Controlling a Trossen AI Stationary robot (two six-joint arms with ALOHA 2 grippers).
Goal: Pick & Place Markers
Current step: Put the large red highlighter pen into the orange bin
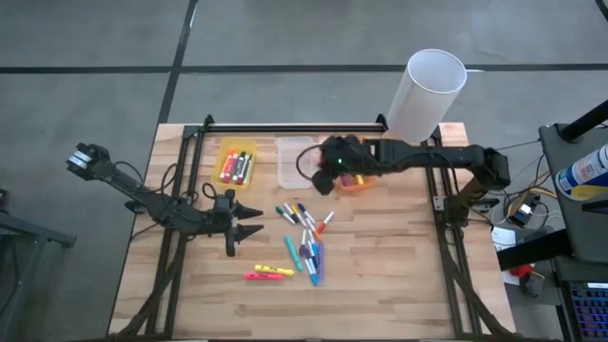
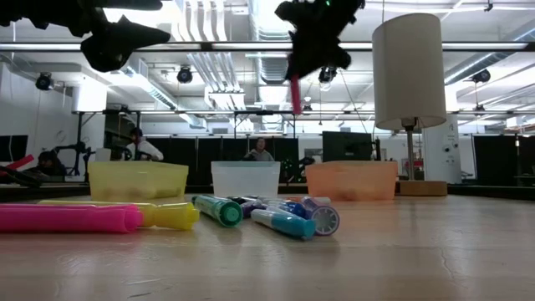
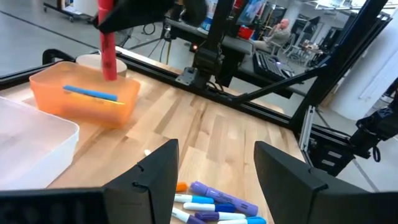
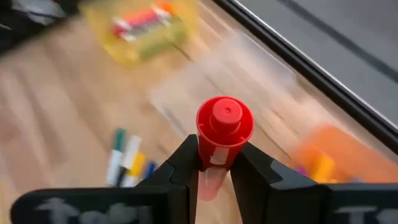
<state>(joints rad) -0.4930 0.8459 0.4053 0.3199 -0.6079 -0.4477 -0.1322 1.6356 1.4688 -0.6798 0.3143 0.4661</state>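
Observation:
My right gripper (image 1: 332, 173) is shut on a red marker (image 2: 295, 94) and hovers by the orange bin's (image 1: 357, 182) left edge, at the table's far side. The orange bin (image 3: 87, 101) holds a blue marker (image 3: 90, 93). A cluster of loose markers (image 1: 306, 237) lies flat on the middle of the table, with yellow and pink highlighters (image 1: 267, 273) nearer the front. The yellow bin (image 1: 236, 163) holds several markers. My left gripper (image 1: 243, 224) hangs open above the table, left of the cluster. My right gripper pinches the red marker between its two fingers (image 4: 186, 167), on the barrel just below the round cap end (image 4: 224, 124). The marker is lifted clear of the table. It hangs roughly upright below the gripper (image 2: 313, 33).
A clear bin (image 1: 294, 161) stands between the yellow and orange bins. A tall white cylinder (image 1: 427, 90) stands at the far right corner. A black rail (image 1: 285, 126) runs along the far edge. Bare wood shows at the near right (image 1: 380, 285). People sit in the room behind.

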